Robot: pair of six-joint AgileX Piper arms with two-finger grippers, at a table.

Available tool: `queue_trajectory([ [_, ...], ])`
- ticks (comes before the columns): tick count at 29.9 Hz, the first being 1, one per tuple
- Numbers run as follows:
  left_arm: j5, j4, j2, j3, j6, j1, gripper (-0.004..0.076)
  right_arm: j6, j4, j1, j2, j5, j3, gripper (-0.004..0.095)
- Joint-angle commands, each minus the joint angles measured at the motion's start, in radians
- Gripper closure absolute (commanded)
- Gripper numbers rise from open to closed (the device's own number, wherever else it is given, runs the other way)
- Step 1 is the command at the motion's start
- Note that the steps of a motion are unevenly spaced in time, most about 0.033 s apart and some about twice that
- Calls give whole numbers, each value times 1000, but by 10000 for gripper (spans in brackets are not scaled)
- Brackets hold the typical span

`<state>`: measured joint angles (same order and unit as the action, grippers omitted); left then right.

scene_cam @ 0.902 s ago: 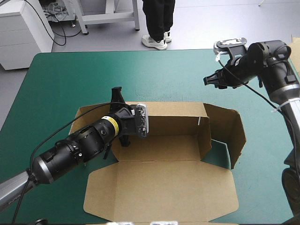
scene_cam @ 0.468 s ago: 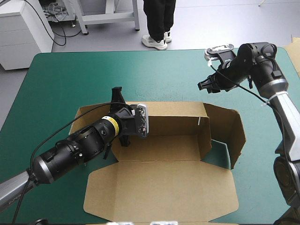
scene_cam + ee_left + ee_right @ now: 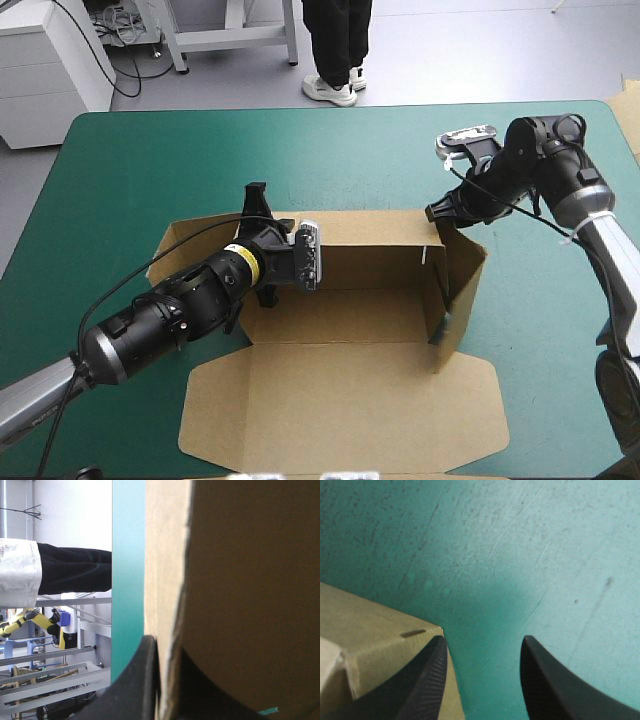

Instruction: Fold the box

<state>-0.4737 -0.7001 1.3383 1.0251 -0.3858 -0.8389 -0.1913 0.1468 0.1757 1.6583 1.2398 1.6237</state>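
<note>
**Box-folding station, seen from above and from both wrists.** On the teal-green table [image 3: 130,160], you find the left gripper [image 3: 167,652] at the left end of the brown box's [image 3: 340,400] far wall [image 3: 370,238]. Its black fingers are all but closed on the top edge of that wall, one finger [image 3: 142,680] on the outer side and the other inside, with the board pinched between them. The box sits at the middle of the table. Its left end flap [image 3: 185,245] leans outward, its far wall stands upright, and its lid lies flat toward the near edge. At the right end, the side wall [image 3: 465,285] stands raised. The right gripper [image 3: 440,212] is at the box's far right corner [image 3: 395,630]. Its fingers stand apart and hold nothing, with one fingertip just beside that corner and bare table cover between the two.
</note>
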Motion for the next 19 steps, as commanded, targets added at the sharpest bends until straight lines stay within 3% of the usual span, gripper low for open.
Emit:
queue_trajectory([
  [1, -2, 78, 3, 6, 19, -14, 732, -17, 17, -9, -98, 13, -19, 479],
  [10, -5, 78, 3, 6, 19, -14, 732, -91, 59, -9, -221, 13, -180, 479],
  [15, -42, 116, 3, 6, 15, -14, 732, -170, 149, -9, -303, 11, -262, 479],
  [19, -63, 203, 3, 4, -71, -14, 732, -226, 195, -9, -355, 11, -313, 479],
])
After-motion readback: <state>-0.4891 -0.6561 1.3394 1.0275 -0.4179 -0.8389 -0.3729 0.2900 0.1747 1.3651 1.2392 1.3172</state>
